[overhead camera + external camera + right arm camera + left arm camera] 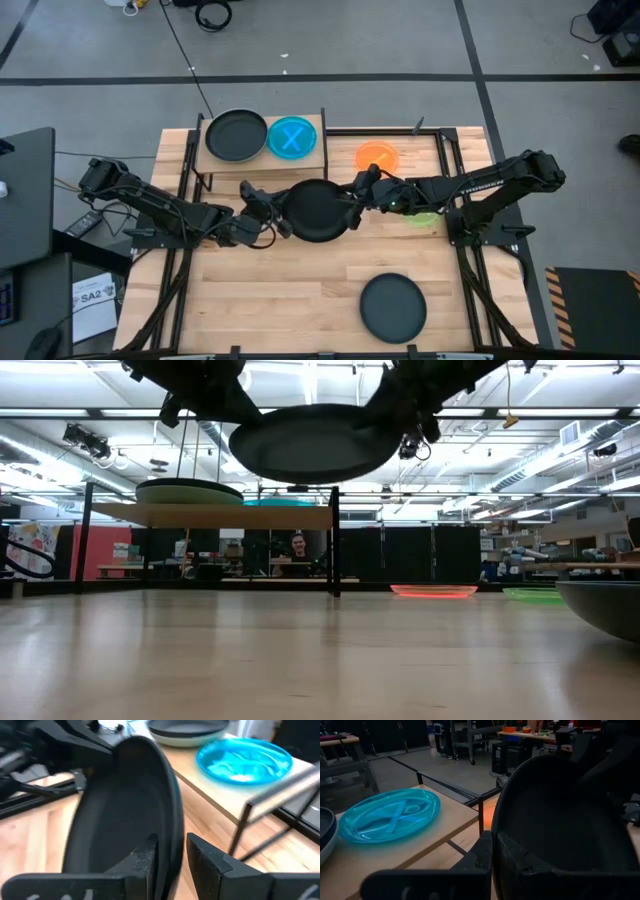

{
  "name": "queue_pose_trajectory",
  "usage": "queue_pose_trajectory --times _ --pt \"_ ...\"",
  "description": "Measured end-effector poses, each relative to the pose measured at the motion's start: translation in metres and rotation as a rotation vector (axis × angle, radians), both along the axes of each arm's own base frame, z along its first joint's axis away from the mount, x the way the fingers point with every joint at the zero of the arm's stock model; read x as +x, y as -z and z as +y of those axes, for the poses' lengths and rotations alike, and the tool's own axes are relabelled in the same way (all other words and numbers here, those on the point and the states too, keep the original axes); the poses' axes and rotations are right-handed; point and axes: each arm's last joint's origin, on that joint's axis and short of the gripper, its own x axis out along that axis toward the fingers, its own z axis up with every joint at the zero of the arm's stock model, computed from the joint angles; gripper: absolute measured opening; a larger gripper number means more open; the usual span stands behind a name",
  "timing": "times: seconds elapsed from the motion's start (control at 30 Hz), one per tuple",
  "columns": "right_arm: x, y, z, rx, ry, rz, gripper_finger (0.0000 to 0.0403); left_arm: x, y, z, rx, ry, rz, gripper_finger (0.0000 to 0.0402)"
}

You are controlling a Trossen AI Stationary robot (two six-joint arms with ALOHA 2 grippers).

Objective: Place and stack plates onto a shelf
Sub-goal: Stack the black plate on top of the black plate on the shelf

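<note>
A black plate (316,208) hangs above the middle of the table, higher than the shelf (262,152) in the low view. My left gripper (278,215) is shut on its left rim. My right gripper (170,855) is open at the plate's right rim (172,832), one finger on each side; a gap shows between the rim and the outer finger (210,860). On the shelf rest a dark plate on a mint-green one (237,135) and a blue plate (292,137). My left gripper pinches the plate's rim (495,822) on its left side between its two fingers, one finger (525,857) on the hollow face and one on the underside. The fingers come about level from the table's left. The plate is lifted clear, roughly level (315,445). My right gripper: whether its inner finger (145,857) touches the plate, I cannot tell.
An orange plate (377,156) lies on the table right of the shelf. A bright green plate (424,218) lies under my right arm. Another black plate (393,307) sits near the front edge. A person sits in the room behind the table.
</note>
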Motion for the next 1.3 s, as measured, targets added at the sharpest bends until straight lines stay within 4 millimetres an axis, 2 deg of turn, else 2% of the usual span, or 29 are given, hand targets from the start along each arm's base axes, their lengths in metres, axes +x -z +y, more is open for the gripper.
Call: queue_pose_trajectory --times 0.17,0.4,0.63,0.87,1.1,1.3 --pt "0.0 -0.008 0.0 -0.035 -0.037 -0.044 0.0107 0.0 0.0 0.0 -0.001 0.0 -0.002 0.0015" --pt "-0.015 -0.028 -0.001 -0.064 -0.047 -0.102 0.0108 0.0 0.0 0.0 0.0 -0.001 0.0 0.0015" --pt "-0.04 -0.054 -0.004 -0.113 -0.058 -0.158 0.0108 -0.001 -0.001 0.0 -0.001 -0.001 -0.004 0.0014" --pt "-0.074 -0.068 -0.007 -0.137 -0.068 -0.121 0.0108 -0.003 -0.007 0.004 -0.005 -0.023 -0.031 0.0014" --pt "-0.102 -0.074 -0.009 -0.13 -0.065 -0.087 0.0107 -0.013 -0.026 0.023 -0.027 -0.082 -0.109 0.0014" --pt "-0.11 -0.078 -0.01 -0.111 -0.057 -0.109 0.0107 -0.028 -0.047 0.045 -0.003 -0.149 -0.149 0.0014"
